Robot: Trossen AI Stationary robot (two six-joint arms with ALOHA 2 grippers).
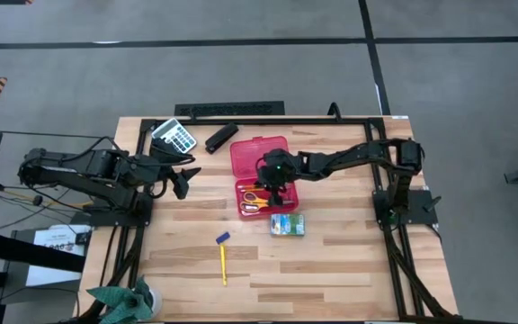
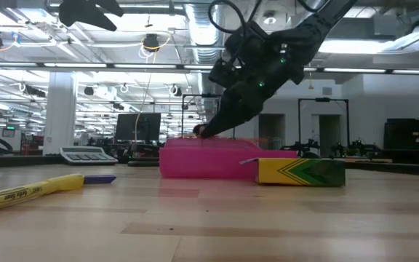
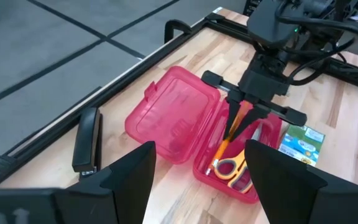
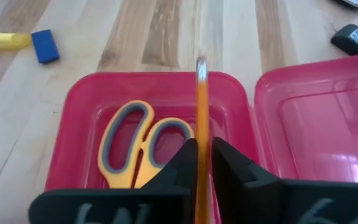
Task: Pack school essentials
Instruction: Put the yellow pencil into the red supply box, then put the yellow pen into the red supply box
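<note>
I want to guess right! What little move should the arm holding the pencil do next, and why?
Probably lower a bit and let go. The right gripper pinches an orange pencil right above the open pink case, where the yellow-handled scissors already lie, so it should drop inside.

Right claw point(image 2: 208, 131) hovers over the pink case point(image 2: 209, 160); green-and-yellow packet point(image 2: 300, 172) beside it.

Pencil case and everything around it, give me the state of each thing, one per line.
Pink pencil case: open, lid flat on table.
Scissors: lying in the case.
Orange pencil: gripped over the case.
Right hand: shut on the pencil.
Left hand: open, empty.
Yellow pen: on table, unpacked.
</note>
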